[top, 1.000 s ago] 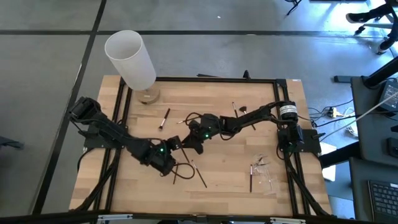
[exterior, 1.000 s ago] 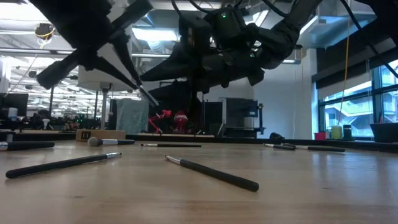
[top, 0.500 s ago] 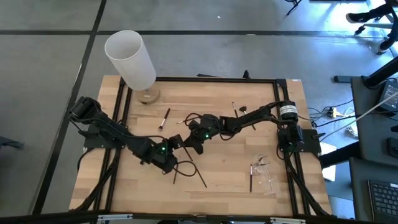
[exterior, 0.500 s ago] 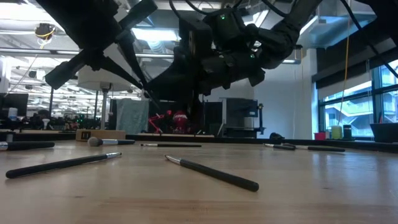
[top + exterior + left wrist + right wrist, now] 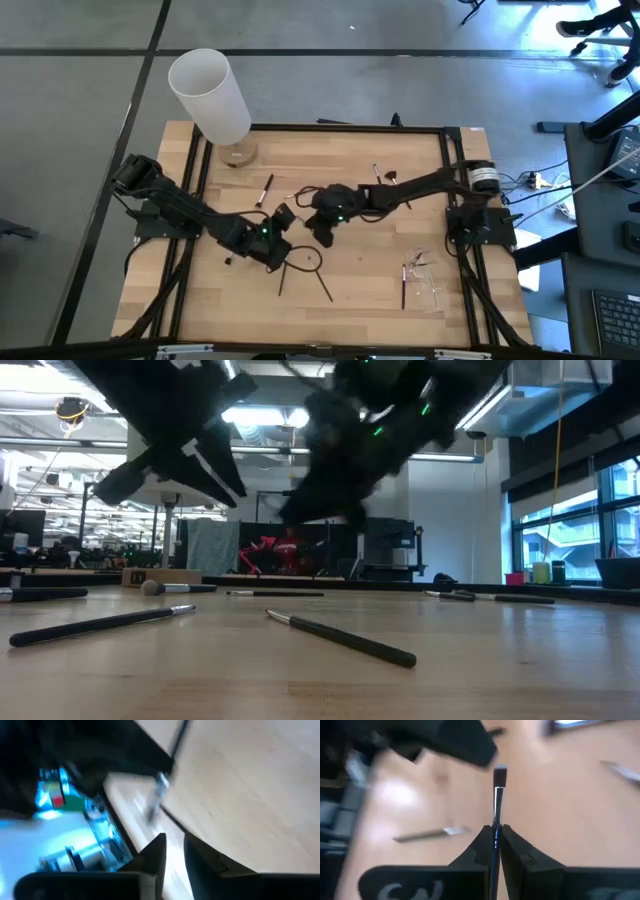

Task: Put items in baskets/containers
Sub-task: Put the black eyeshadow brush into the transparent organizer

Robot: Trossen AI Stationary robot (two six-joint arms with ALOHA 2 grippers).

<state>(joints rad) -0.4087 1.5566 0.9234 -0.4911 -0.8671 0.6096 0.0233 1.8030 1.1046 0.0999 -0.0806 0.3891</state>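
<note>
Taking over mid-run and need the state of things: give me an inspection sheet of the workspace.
Surface: wooden table, black frame rails around it.
Job's things: makeup brushes scattered on the wood, e.g. one near the low camera; clear container near the right edge, with a brush lying beside it.
Clutter: tall white cylinder on a wooden base at the far left corner.
Grippers: right gripper shut on a thin brush; left gripper mid-table, holding nothing visible.
Cables: loops by the right arm's base.
Surroundings: grey floor; lit room beyond.
</note>
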